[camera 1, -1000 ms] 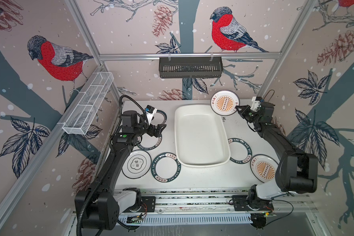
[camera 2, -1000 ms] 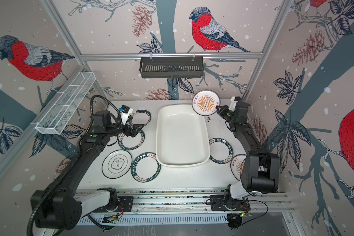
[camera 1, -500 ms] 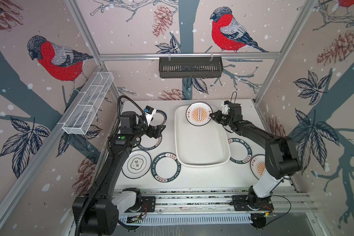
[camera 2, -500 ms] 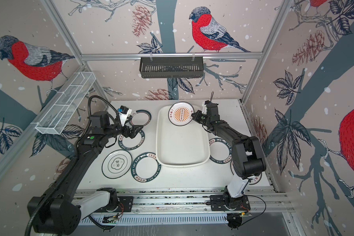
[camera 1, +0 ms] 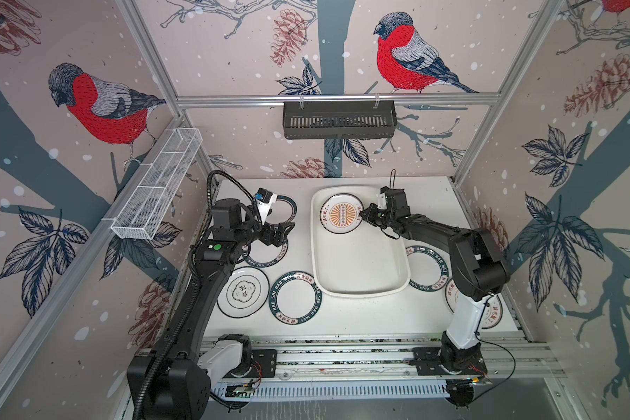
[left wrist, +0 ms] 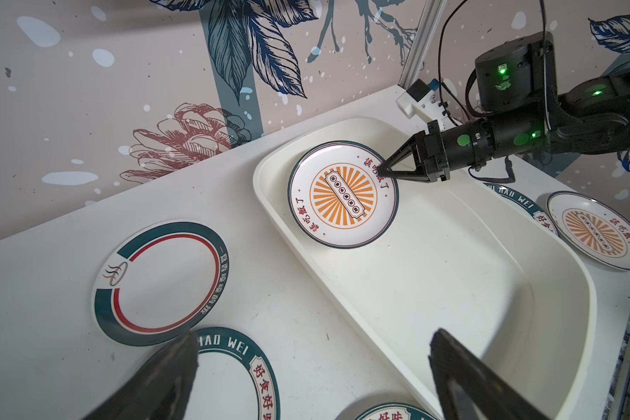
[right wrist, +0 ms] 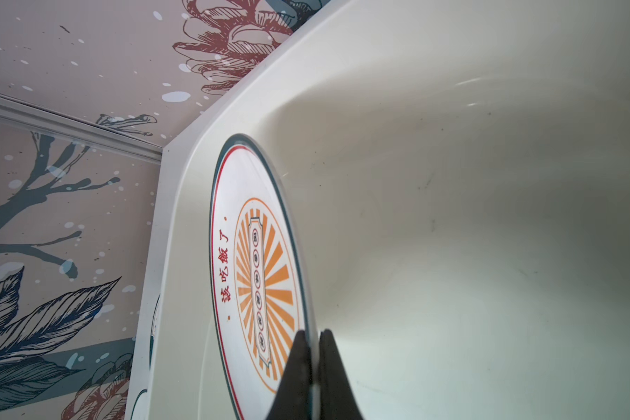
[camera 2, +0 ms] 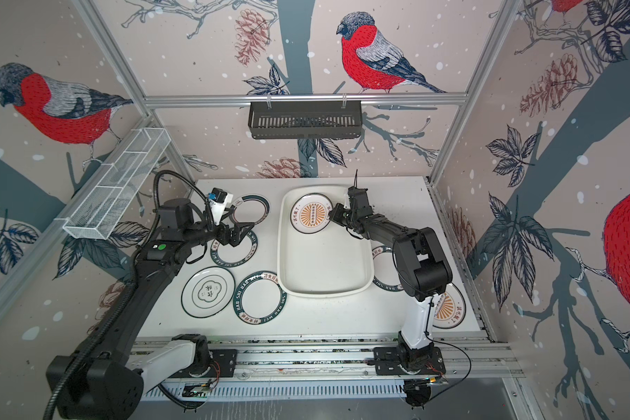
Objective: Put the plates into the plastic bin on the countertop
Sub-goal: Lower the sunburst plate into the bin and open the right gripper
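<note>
1. Right pincer clamped down on the right rim of the sunburst plate; rim edge-on between the fingers in the right wrist view.
2. Left pincer spread wide, gripping nothing, above the far edge of a green-lettered plate on the bench.
3. Right arm stretched low, reaching left over the plastic bin; left arm bent, wrist pointing right.
4. Sunburst plate inside the bin's far-left corner; flat or lifted: cannot tell.
5. On the bench: clover plate near-left of the bin, second sunburst plate near-right, partly behind the right arm.
</note>
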### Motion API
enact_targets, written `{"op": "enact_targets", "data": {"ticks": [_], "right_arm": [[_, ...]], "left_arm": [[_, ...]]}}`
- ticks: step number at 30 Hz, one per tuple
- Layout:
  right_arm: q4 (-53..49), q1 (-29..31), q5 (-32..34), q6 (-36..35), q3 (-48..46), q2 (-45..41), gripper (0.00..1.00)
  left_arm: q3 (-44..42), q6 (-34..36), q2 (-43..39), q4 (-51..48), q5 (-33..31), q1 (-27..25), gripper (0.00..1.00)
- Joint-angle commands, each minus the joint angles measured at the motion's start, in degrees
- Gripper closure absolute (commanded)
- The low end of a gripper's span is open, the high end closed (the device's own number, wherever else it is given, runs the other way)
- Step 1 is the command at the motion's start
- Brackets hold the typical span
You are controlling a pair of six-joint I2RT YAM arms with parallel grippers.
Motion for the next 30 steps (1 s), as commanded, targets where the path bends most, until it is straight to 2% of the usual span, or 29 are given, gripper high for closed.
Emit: {"op": "enact_targets", "data": {"ticks": [1, 19, 30], "right_arm": [[1.33, 0.27, 1.47, -0.40, 0.98, 1.10, 0.99], [1.26, 0.21, 0.87, 0.68, 4.95, 8.29, 0.97], [0.39, 0.12, 1.72, 0.50, 5.06, 9.79, 0.88]], "left_arm": [[-0.31, 0.04, -0.18, 0.26, 0.95, -0.08, 0.02], [-0.44, -0.14, 0.08, 0.67, 1.80, -0.08, 0.02], [-0.29, -0.49, -0.01, -0.20, 2.52, -0.08, 0.02]]}}
